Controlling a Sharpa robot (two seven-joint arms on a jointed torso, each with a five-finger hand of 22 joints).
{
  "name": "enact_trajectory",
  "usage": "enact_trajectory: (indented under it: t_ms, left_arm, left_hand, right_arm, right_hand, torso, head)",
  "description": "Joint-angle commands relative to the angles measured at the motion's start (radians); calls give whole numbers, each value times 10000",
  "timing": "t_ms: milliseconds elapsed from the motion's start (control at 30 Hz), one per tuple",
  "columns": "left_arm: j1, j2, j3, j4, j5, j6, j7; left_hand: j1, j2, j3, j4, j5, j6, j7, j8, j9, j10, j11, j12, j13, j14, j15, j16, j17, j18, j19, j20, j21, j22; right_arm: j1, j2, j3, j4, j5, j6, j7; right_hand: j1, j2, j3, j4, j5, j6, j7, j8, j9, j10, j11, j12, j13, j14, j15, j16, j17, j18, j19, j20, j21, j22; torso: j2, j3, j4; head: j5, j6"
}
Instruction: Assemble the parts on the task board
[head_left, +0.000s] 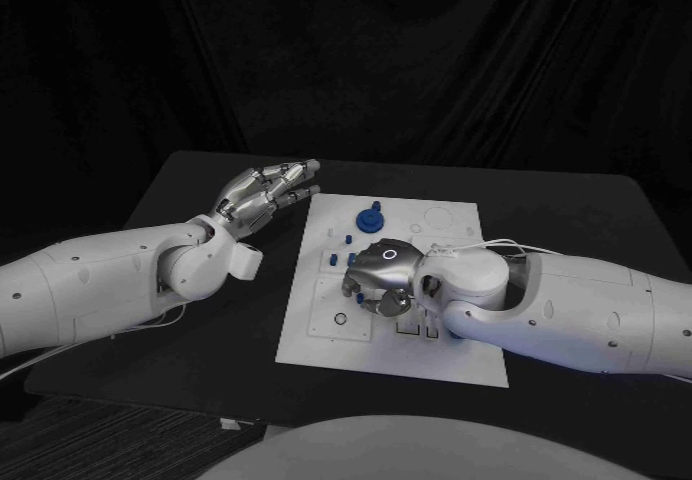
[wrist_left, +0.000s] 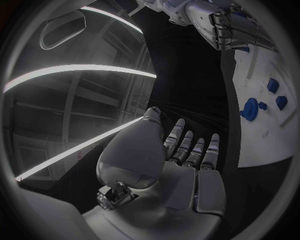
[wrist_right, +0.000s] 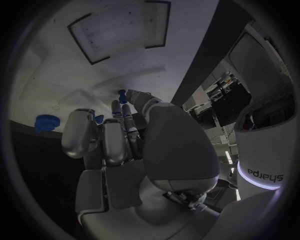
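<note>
Several small blue parts sit on the white task board at frame centre, a round blue one higher up. Right hand hovers over them, fingers bent; whether it grips anything, I cannot tell. Left hand, upper left, is spread and empty.

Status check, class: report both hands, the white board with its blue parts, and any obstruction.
Left hand open beside white task board. Right hand over board, at small blue parts; grip unclear. Round blue part stands free. No obstruction seen.
</note>
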Motion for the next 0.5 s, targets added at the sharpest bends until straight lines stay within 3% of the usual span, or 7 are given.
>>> enact_trajectory:
  t_ms: [33,100,233,333,367,400,500]
  left_arm:
    - [-16,20,11,7,55,135,976]
    - [-17,24,11,-1,55,141,971]
    - [-20,38,11,-27,55,154,961]
    - [-22,46,11,-36,55,165,956]
    - [-23,46,11,-37,55,167,954]
    - [-23,47,11,-39,55,170,952]
    - [-25,42,11,-39,55,168,948]
  left_hand:
    - [86,15,63,10,53,50,323,42,8,3,87,9,9,37,2,13,9,-144,65,-26,64,-8]
    - [93,15,66,6,57,23,325,39,5,1,90,7,8,35,1,10,9,-144,67,-26,65,-6]
    - [93,15,66,6,57,23,325,39,5,1,90,7,8,35,1,10,9,-144,67,-26,65,-6]
    - [104,8,66,1,62,15,330,39,3,-4,96,1,7,29,-2,-5,5,-144,66,-26,64,-16]
    - [104,8,66,1,62,15,330,39,3,-4,96,1,7,29,-2,-5,5,-144,66,-26,64,-16]
    - [104,8,66,1,62,15,330,39,3,-4,96,1,7,29,-2,-5,5,-144,66,-26,64,-16]
    - [104,8,66,1,62,15,330,39,3,-4,96,1,7,29,-2,-5,5,-144,66,-26,64,-16]
  right_arm:
    - [-39,-8,5,-4,-72,220,-240]
    - [-44,-25,5,-3,-72,175,-236]
    - [-48,-85,5,5,-72,-121,-191]
    - [-46,-186,5,43,-72,-521,-141]
    - [-45,-217,5,58,-72,-620,-129]
    - [-38,-277,5,94,-72,-792,-107]
    - [38,-498,5,236,-72,-1306,-25]
  right_hand:
    - [-124,-23,-53,77,-195,-180,5,-21,-103,-138,29,-110,-89,11,83,-6,-37,105,-25,76,-59,1545]
    - [-205,-37,-252,145,-612,-414,-28,-18,-250,-392,60,-259,-214,6,50,7,-42,117,-32,77,-88,1536]
    - [-236,0,-678,232,-998,-717,-10,-13,-442,-851,100,-440,-363,-5,-6,1,-80,123,-33,45,-119,1529]
    - [-38,95,-1563,507,-1312,-1062,-54,22,-705,-1471,147,-557,-393,-21,-26,-17,-138,132,-51,16,-222,1507]
    - [-40,89,-1588,519,-1331,-1069,-56,21,-710,-1488,148,-561,-395,-21,-24,-18,-140,134,-53,13,-226,1506]
    - [26,97,-1774,642,-1426,-1104,-68,24,-757,-1589,158,-561,-395,-31,-32,-32,-170,135,-61,21,-262,1498]
    - [219,-112,-2496,1557,-1763,-1171,-133,51,-931,-1904,151,-483,-386,-37,-42,-33,-198,140,-60,8,-314,1494]
  torso:
    - [3,-1,-1]
    - [3,-1,0]
    - [5,-1,0]
    - [5,0,-2]
    - [6,1,-1]
    - [5,1,1]
    - [5,1,-3]
  head:
    - [4,-2]
    - [-5,-2]
    - [-12,-2]
    - [-6,-2]
    - [-9,-2]
    - [-13,-2]
    - [-9,-2]
